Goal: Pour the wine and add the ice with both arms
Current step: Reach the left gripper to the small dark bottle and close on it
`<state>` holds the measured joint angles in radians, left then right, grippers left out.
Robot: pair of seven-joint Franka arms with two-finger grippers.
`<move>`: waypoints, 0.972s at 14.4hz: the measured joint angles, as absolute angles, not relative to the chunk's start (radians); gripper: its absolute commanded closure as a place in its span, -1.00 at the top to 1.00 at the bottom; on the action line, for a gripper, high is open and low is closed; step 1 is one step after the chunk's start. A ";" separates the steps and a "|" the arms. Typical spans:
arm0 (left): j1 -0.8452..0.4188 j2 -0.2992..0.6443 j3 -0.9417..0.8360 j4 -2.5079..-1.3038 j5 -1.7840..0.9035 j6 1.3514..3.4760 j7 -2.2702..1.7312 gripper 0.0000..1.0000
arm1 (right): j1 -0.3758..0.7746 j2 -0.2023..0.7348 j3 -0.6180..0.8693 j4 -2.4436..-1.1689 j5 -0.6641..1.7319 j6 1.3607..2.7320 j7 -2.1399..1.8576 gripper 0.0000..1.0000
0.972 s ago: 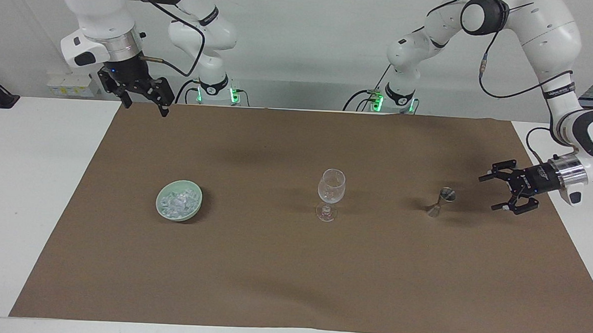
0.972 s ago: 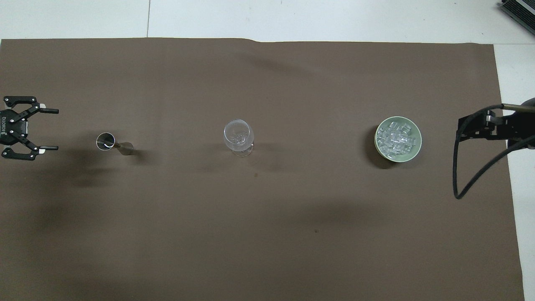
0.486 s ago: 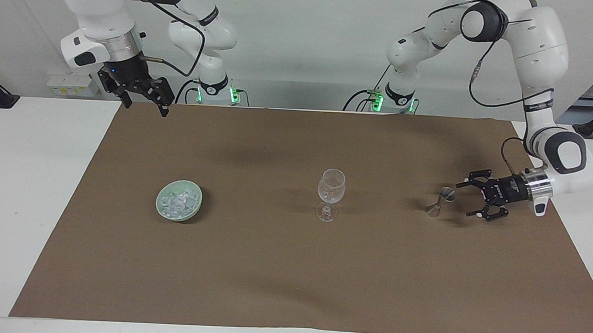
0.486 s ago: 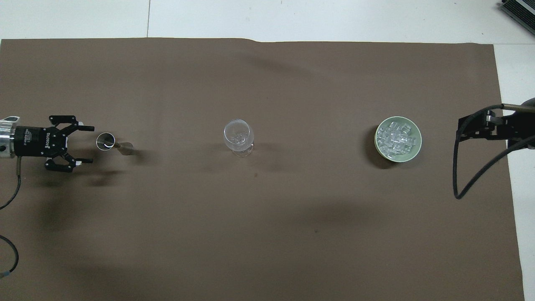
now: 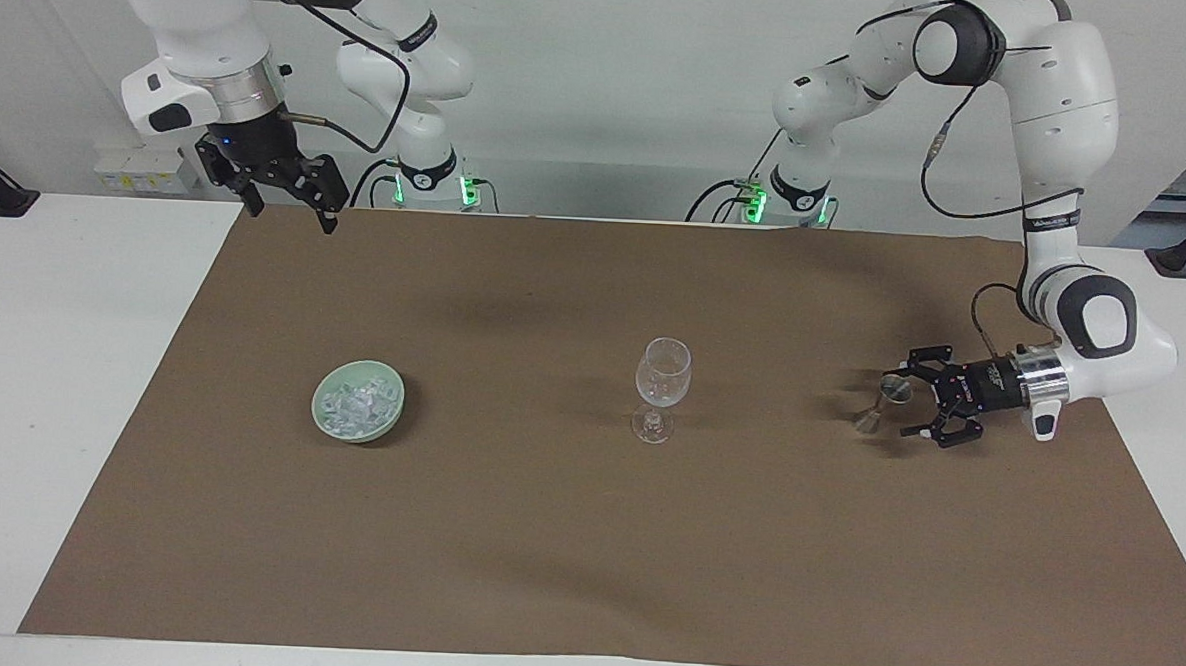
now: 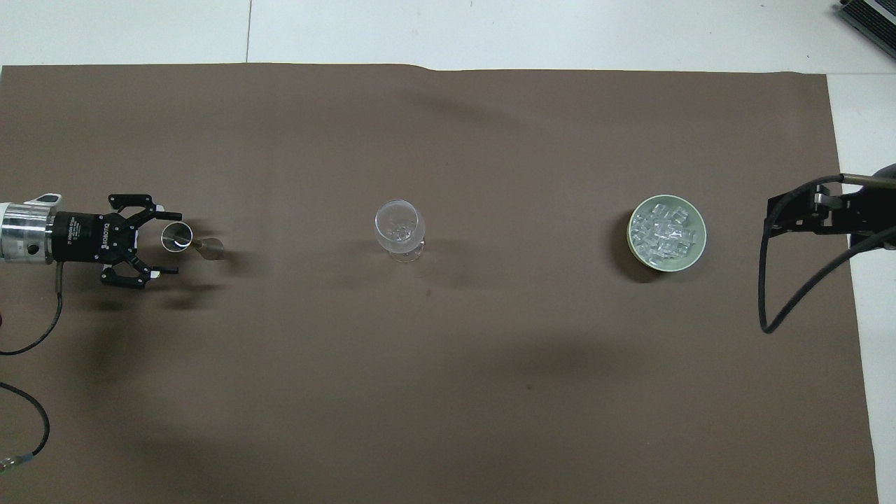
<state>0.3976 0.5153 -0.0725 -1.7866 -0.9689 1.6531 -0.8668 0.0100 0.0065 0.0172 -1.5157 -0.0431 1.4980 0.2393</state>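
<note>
You are bracketing the light, tippy metal jigger [image 5: 880,403] with the left tool [image 5: 908,404] spread apart; grip its narrow waist.

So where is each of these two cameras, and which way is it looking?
Facing view: high across the table, looking back at the robots; both arms show, cut off at the top edge, the left gripper open at the jigger, the right gripper waiting, raised.
Overhead view: high above the robots' end, looking steeply down; only the left gripper and the right arm's wrist show.
Both share the wine glass, the jigger and the bowl of ice, mirrored.
</note>
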 measured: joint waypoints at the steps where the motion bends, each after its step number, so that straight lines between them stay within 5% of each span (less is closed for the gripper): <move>1: 0.397 0.515 -0.073 -1.790 -0.978 1.657 -0.858 1.00 | 0.010 0.006 0.017 -1.516 -0.043 1.498 0.239 1.00; 14: 0.397 0.526 -0.073 -1.808 -1.017 1.674 -0.738 1.00 | 0.010 0.007 0.017 -1.516 -0.043 1.498 0.239 1.00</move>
<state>0.3967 0.5258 -0.0727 -1.8082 -1.0165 1.6737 -0.7382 0.0100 0.0065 0.0172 -1.5157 -0.0431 1.4980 0.2393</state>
